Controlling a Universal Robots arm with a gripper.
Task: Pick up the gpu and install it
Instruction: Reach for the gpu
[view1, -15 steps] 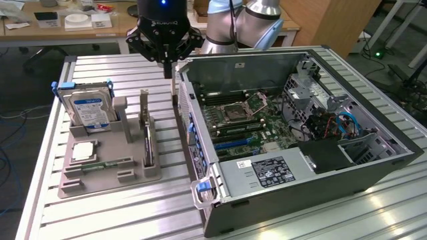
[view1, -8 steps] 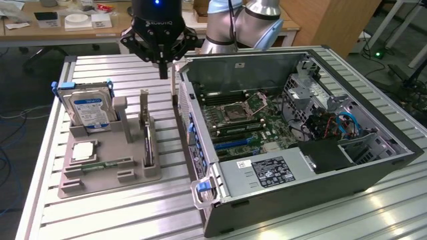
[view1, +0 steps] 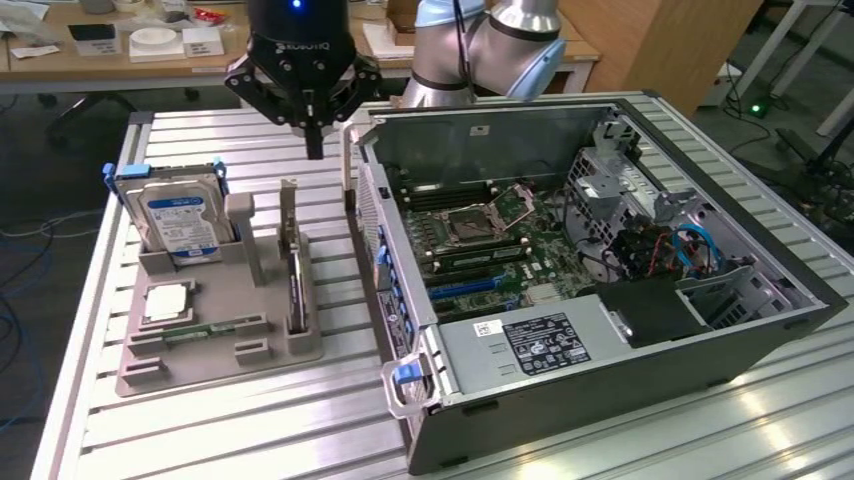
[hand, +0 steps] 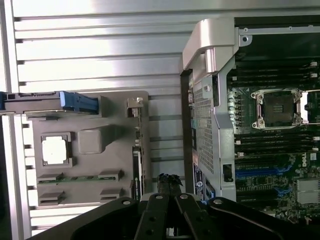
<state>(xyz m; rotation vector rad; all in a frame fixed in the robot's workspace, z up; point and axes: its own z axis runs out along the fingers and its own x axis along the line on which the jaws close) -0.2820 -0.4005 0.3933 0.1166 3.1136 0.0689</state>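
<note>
The gpu (view1: 292, 280) stands on edge in a slot of the grey holder tray (view1: 214, 365), its silvery bracket end pointing up. In the wrist view the gpu (hand: 136, 170) appears edge-on along the side of the tray (hand: 90, 125) nearest the case. My gripper (view1: 315, 150) hangs above the table, over the strip between the tray and the open computer case (view1: 747, 330), higher than the gpu and slightly toward the case. Its fingers are shut with nothing between them. My gripper (hand: 169, 181) shows the same shut fingertips in the wrist view.
The tray also holds a silver hard drive (view1: 180, 215) with a blue-white label, a square processor (view1: 167, 300) and a green memory stick (view1: 200, 330). Inside the case lies the motherboard (view1: 481, 240) with blue slots. A cluttered desk (view1: 80, 55) stands behind the table.
</note>
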